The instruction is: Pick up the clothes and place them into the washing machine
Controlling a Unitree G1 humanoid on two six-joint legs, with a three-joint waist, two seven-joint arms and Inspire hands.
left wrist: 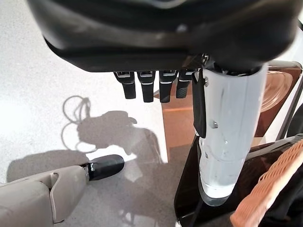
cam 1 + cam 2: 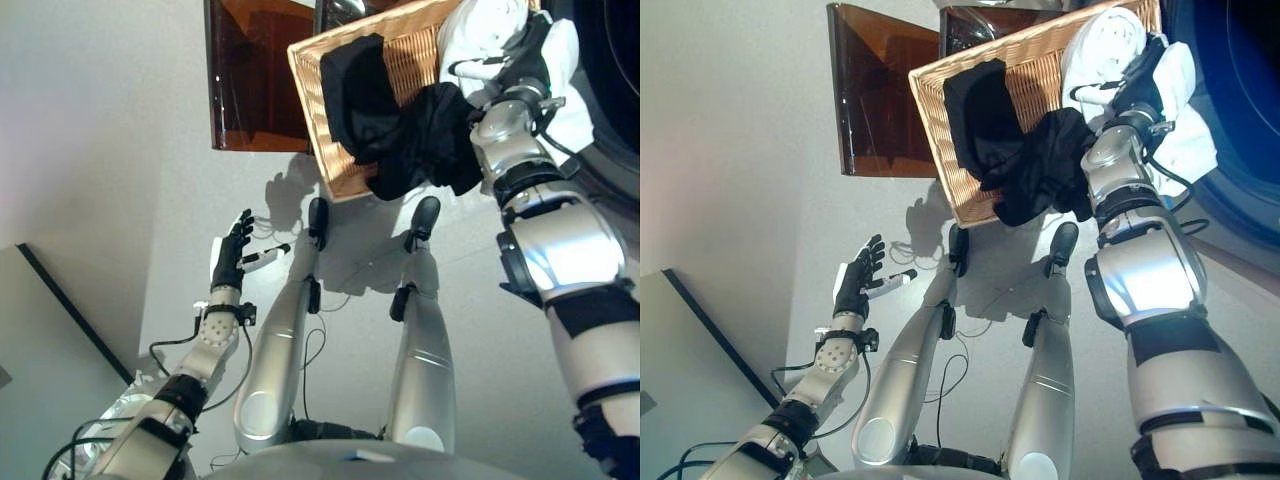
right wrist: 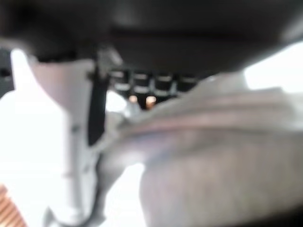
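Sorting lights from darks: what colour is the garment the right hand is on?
White garment, under the right hand; clearest in the right eye view.

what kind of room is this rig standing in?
Likely a home laundry corner: a wicker basket holds black clothes and a white garment, and a large dark round opening beside it looks like a washing machine's door.

My two head cameras look steeply down, sharing the wicker basket (image 2: 400, 60); my wrist cameras sit close behind each hand, facing along it.
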